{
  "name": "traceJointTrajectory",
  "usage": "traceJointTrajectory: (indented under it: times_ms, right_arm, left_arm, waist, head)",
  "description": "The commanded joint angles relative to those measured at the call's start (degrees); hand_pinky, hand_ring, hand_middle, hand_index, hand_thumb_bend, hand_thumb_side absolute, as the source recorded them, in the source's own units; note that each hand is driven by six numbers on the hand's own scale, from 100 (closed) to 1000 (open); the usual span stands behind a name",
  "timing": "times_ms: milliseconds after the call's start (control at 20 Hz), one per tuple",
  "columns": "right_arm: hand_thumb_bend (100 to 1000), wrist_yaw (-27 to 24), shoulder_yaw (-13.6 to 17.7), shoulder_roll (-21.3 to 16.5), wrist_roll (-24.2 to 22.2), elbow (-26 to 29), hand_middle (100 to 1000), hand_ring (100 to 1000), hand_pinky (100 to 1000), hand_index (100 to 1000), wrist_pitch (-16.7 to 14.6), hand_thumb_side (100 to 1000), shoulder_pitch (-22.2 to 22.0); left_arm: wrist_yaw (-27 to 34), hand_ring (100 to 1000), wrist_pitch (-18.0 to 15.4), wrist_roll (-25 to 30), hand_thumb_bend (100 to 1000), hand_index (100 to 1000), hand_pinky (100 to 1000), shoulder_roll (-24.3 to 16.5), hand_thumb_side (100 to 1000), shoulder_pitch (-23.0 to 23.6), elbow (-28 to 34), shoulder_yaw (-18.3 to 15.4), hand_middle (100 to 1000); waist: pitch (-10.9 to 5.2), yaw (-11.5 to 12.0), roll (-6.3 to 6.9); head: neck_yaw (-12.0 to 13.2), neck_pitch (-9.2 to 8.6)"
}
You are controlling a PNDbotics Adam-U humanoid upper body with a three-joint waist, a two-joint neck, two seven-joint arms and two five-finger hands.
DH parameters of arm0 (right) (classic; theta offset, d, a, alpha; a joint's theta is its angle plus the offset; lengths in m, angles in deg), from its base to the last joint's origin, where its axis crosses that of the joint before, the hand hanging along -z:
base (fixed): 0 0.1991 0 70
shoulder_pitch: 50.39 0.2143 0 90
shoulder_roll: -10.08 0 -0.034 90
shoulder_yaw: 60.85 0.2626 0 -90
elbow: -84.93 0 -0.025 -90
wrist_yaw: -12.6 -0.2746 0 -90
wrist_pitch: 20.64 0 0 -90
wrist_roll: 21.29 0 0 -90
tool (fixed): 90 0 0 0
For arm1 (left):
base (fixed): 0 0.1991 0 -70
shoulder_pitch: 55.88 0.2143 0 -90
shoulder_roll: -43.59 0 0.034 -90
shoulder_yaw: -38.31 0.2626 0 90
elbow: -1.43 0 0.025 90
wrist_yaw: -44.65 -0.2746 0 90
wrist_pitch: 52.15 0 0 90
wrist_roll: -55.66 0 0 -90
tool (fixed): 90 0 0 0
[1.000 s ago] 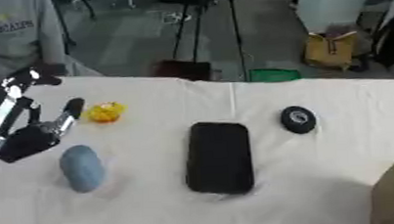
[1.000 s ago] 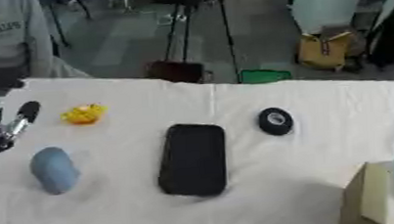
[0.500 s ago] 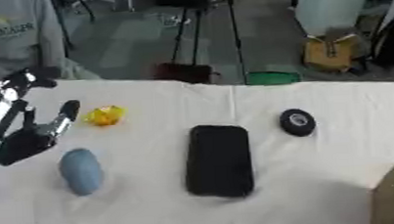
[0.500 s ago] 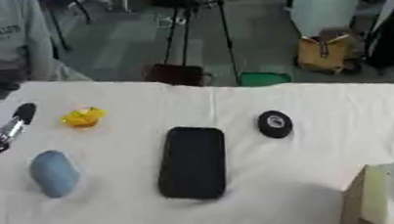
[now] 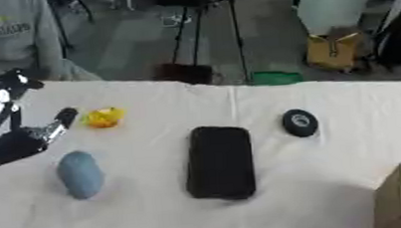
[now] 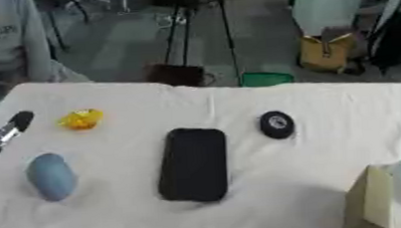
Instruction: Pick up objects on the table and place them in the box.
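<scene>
- Your left hand [image 5: 22, 139] sits over the bench's left edge, just off the blue oval object; one finger [image 5: 62, 119] sticks out straight toward the yellow piece, nothing is held, and the fingers look relaxed rather than curled.
- Your right hand isn't showing in either eye view.
- The bench [image 5: 330, 178] wears a white cloth, lying a bit askew in view.
- The small yellow object [image 5: 104, 117] rests near the far left corner, just beside that outstretched finger but apart from it.
- The blue oval object [image 5: 79, 174] lies on the left side, nearer to you than the yellow one, just beside the hand, not touching it as far as you can see.
- The flat black rectangular slab [image 5: 220, 161] lies in the middle of the bench, long side running away from you.
- The small round black disc [image 5: 299, 123] sits to the right of the slab, toward the far edge, well clear of it.
- The box [image 6: 392, 199] pokes in at the near right corner, pale inside.
</scene>
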Motion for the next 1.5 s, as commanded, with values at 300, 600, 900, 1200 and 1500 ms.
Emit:
traceJointTrajectory:
  times_ms: [300, 600, 900, 1200, 1500]
  right_arm:
    - [595, 0.0, 0.3, -1.4, -0.3, 1.3, 768, 591, 594, 848, 0.0, 570, 0.2]
    - [595, -0.1, 0.2, -1.3, -0.6, 1.3, 768, 590, 593, 848, 0.0, 569, 0.2]
    - [594, -0.1, 0.1, -1.3, -0.7, 1.3, 768, 589, 592, 848, 0.0, 569, 0.3]
    - [594, -0.2, 0.1, -1.3, -0.7, 1.3, 768, 588, 591, 848, 0.0, 569, 0.3]
    - [595, -0.3, 0.0, -1.3, -0.9, 1.3, 769, 587, 591, 849, -0.1, 568, 0.4]
  left_arm:
    - [-6.9, 847, -1.6, 9.4, 500, 942, 619, -4.1, 716, -3.5, -5.5, 1.9, 846]
    - [-8.7, 869, -4.3, 15.7, 573, 946, 766, -4.5, 745, -6.1, -10.6, 5.4, 872]
    - [-11.5, 849, -5.8, 20.2, 661, 942, 865, -5.1, 771, -7.2, -13.9, 7.2, 862]
    - [-19.0, 843, -3.7, 18.5, 692, 945, 876, -4.4, 736, -7.3, -16.8, 7.5, 865]
    - [-20.2, 799, -3.4, 17.9, 645, 925, 724, -3.3, 696, -8.6, -22.8, 8.5, 837]
  waist:
    - [-0.76, -0.2, 0.09]
    - [-0.74, -0.4, 0.05]
    - [-0.72, -0.6, 0.12]
    - [-0.68, -0.7, 0.12]
    - [-0.74, -0.8, 0.05]
  head:
    - [0.3, 1.06]
    - [0.0, 1.84]
    - [0.0, 2.04]
    - [0.0, 2.14]
    - [0.0, 1.95]
